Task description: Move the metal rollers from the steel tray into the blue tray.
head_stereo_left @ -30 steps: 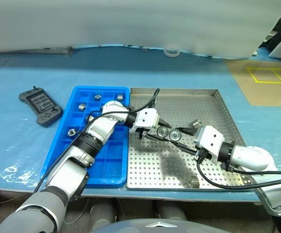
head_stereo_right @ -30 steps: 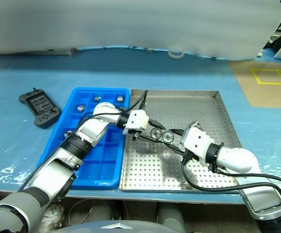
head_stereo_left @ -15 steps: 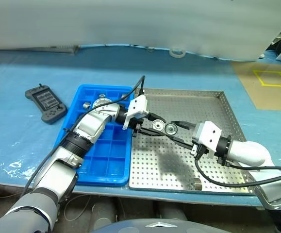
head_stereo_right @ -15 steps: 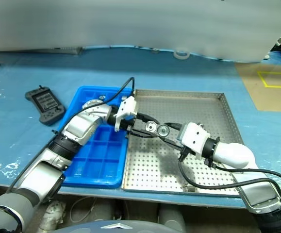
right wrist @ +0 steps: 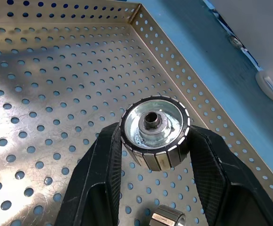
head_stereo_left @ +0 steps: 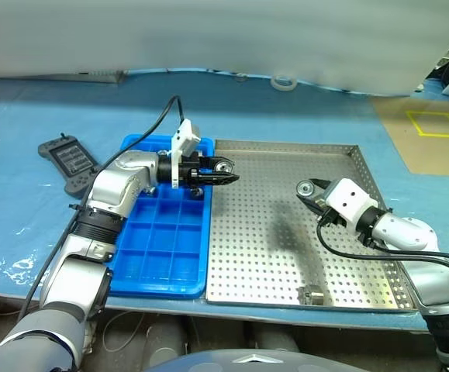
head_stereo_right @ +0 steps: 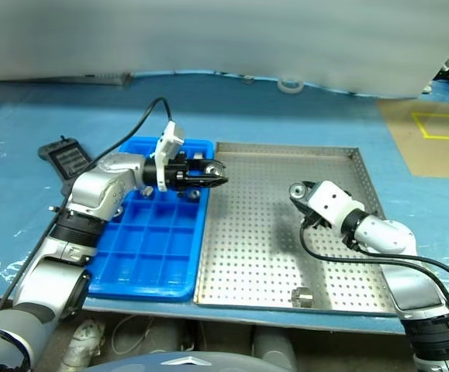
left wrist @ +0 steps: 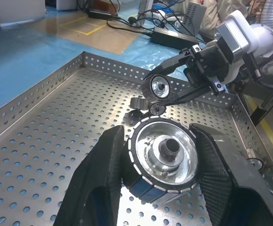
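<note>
Steel tray: perforated steel tray [head_stereo_left: 286, 256] lies under and between both grippers; its near rim runs along the table edge, its floor mostly bare.
Left gripper: left gripper [head_stereo_left: 222, 172] hangs over the seam between the blue tray and the steel tray, fingers [left wrist: 101, 183] clamped on the sides of a metal roller [left wrist: 163, 155]; roller face with its dark centre hole looks toward the wrist camera.
Right gripper: right gripper [head_stereo_left: 305, 190] sits over the far right part of the steel tray, fingers [right wrist: 96, 179] closed on a second roller [right wrist: 155, 132], ribbed side and centre hole plain to see.
Gap between grippers: well apart, open tray floor between them.
Blue tray: blue tray [head_stereo_left: 162, 248] lies beside the left gripper, its side touching the steel tray; far end hidden behind the left forearm, so what sits in those compartments cannot be told.
Loose roller: one roller [head_stereo_left: 311, 294] rests on the steel tray near its front rim, below the right gripper's arm; another piece [right wrist: 167, 217] is cut off just under the right fingers.
Hard to make out: contents of the blue tray's near compartments look empty.
Around: dark handheld controller [head_stereo_left: 67, 161] on the blue table cover beyond the left elbow; tape roll [head_stereo_left: 284, 82] at the far edge; cable [head_stereo_left: 162, 124] loops over the left wrist.
</note>
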Tool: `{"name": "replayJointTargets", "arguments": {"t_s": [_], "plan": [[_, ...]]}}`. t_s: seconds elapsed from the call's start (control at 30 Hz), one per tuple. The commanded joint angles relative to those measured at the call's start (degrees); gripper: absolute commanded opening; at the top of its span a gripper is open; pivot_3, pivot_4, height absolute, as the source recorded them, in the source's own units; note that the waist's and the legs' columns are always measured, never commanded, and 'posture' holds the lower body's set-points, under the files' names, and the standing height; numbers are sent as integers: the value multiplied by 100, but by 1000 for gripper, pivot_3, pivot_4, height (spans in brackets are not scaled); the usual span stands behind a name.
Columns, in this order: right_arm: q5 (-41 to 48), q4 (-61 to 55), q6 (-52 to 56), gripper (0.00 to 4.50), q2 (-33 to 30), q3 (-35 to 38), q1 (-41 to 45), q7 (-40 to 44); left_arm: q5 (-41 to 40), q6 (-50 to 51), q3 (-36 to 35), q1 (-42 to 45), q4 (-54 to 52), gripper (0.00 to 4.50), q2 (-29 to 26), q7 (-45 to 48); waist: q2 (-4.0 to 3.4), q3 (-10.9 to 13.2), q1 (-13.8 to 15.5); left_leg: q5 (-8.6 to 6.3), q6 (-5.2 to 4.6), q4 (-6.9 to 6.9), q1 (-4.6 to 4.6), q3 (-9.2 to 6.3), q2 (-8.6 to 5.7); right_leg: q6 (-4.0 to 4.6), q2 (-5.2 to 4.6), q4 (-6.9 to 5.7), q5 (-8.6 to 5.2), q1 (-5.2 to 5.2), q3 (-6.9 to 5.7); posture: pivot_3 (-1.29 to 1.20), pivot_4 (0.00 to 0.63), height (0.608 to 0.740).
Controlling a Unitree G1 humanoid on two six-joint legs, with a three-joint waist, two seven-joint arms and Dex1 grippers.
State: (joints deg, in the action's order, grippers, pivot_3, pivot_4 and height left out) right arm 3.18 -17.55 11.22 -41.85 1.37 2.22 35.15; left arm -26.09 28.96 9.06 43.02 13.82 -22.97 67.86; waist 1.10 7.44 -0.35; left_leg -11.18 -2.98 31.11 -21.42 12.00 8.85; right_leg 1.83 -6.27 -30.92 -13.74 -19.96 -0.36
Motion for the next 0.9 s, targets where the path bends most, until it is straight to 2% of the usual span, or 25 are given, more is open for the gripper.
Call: {"name": "replayJointTargets", "arguments": {"t_s": [0.03, 0.1, 0.23, 0.4, 0.57, 0.67, 0.9], "plan": [[340, -352, 314, 1718, 223, 302, 197, -111, -134, 18, -402, 186, -251, 1839, 65, -336, 0, 0, -16, 0, 0, 1, 0, 0, 0, 0, 0, 0, 0, 0, 1, -238, 150, 740], [500, -435, 538, 1718, 375, 358, 296, -156, -238, 170, -600, 124, -433, 1839, 162, -688, -1, 1, -30, 0, 0, 7, 0, 0, -1, 1, 0, -2, 0, 1, 2, -236, 150, 740], [516, -521, 710, 1718, 555, 167, 380, -143, -223, 322, -720, -408, -1408, 1839, -76, -1011, -1, 0, -33, 0, 0, 7, -1, -1, 1, 1, 0, -5, 0, 0, 1, -219, 150, 740], [434, -195, 550, 1718, 598, -141, 623, 71, -318, 526, -1187, -1007, -2465, 1839, -919, -1172, 2, 2, -33, 4, 7, -4, -3, -2, 5, 1, 6, -2, 0, -6, -4, -146, 150, 740], [426, 270, 244, 1718, 814, -394, 1067, 201, -106, 440, -1589, -1639, -2759, 1839, -1559, -1456, -1, 6, 35, -1, 39, -7, 5, -8, 6, 0, 7, -5, 0, 0, -10, -41, 150, 740], [258, 903, -106, 1718, 1047, -584, 1451, 162, 141, 210, -1765, -2253, -2885, 1839, -1567, -1878, 2, 4, 126, 2, 44, -8, 13, -8, 4, 0, 7, -8, 0, 2, -6, 10, 150, 740], [10, 1855, -487, 1718, 1378, -745, 1943, 96, 116, -11, -1925, -3263, -3339, 1839, -1366, -2291, 22, 9, 379, 20, 74, -12, -2, -19, 5, -1, 8, -16, 0, -7, -22, 93, 150, 740]]}}
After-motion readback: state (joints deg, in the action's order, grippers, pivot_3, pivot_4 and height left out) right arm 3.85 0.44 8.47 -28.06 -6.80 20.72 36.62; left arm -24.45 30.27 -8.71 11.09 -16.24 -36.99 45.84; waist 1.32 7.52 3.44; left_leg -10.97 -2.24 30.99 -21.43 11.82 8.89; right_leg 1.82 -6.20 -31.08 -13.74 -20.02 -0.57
